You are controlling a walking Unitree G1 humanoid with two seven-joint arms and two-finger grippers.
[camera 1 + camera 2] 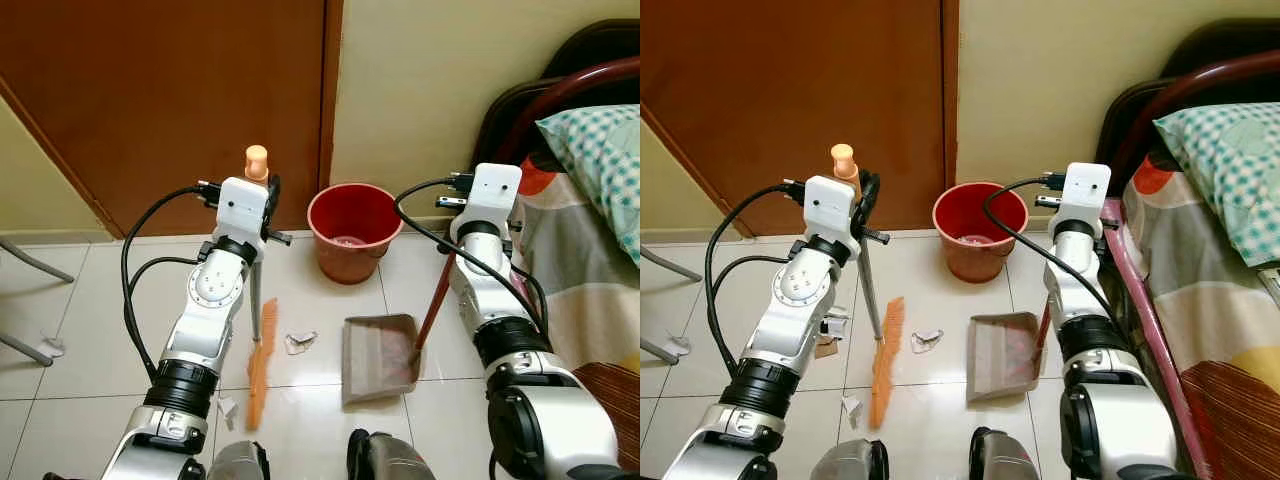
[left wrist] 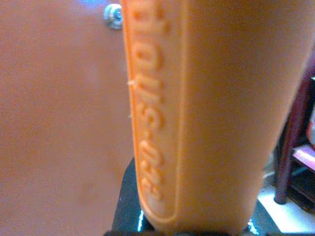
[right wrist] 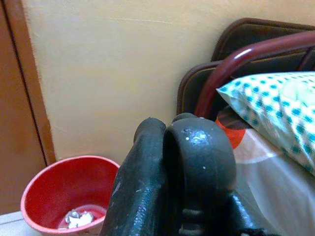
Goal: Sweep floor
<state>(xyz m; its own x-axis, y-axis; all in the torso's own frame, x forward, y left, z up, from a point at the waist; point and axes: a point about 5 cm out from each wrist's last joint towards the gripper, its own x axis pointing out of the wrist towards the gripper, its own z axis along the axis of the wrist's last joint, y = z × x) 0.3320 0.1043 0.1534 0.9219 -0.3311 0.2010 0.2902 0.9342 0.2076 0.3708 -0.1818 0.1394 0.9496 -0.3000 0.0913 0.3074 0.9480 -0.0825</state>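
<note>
The left hand (image 1: 262, 190) is closed around the orange grip of the broom handle (image 1: 256, 160), which is held nearly upright, with the orange bristle head (image 1: 262, 362) resting on the tiled floor (image 1: 90, 300). The right hand (image 1: 1090, 215) is raised beside the bed (image 1: 1200, 290); the red handle (image 1: 435, 298) of the dustpan (image 1: 378, 358) runs up to it, so it is judged to be gripping that handle, though its fingers are hidden behind the wrist. The dustpan is set flat on the floor just right of the bristles.

Between broom and pan a crumpled scrap (image 1: 299, 342) lies unswept, and further bits are seen by the bristle tip (image 1: 228, 408) and far left (image 1: 50, 346). In the red bucket (image 3: 69, 196), behind the pan by the door (image 1: 160, 100), some crumpled litter is already gathered. The task is judged partly done: some rubbish is binned, while the scraps on the floor are left to be swept into the pan and emptied.
</note>
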